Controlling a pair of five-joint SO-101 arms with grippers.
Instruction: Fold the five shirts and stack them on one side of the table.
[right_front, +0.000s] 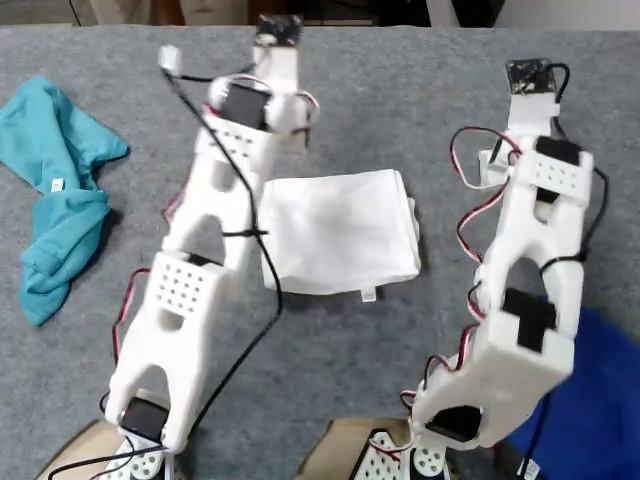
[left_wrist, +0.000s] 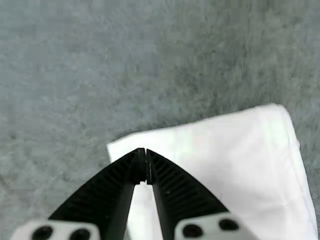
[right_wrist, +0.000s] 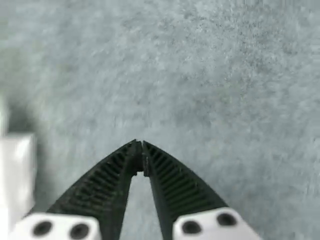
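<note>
Item 1, surroundings. We record a grey felt-covered table (right_front: 400, 90) carrying two white arms side by side. The left arm (right_front: 185, 290) runs from the near edge toward the far side. A black cable (right_front: 250, 235) trails along it and crosses the near left corner of the folded shirt. The right arm (right_front: 530, 260) stands well apart to the right, with red and white wires (right_front: 470, 215) looped beside it.

Item 2, shirts. We count three.
- A white shirt (right_front: 340, 235), folded to a flat rectangle, lies at the middle of the table between the two arms. A small tag (right_front: 368, 294) sticks out at its near edge. In the high view the left arm overlaps its left edge.
- A teal shirt (right_front: 55, 190) lies crumpled and unfolded at the left side, well apart from the white one.
- A blue shirt (right_front: 600, 400) lies at the near right corner, partly hidden under the right arm.

Item 3, hands.
- The left hand (left_wrist: 145, 165) has its jaws closed together and grips nothing. In its wrist view the tips sit over a corner of the white shirt; we cannot tell whether they touch the cloth.
- The right hand (right_wrist: 141, 159) is likewise closed and empty, its tips over bare grey table
</note>
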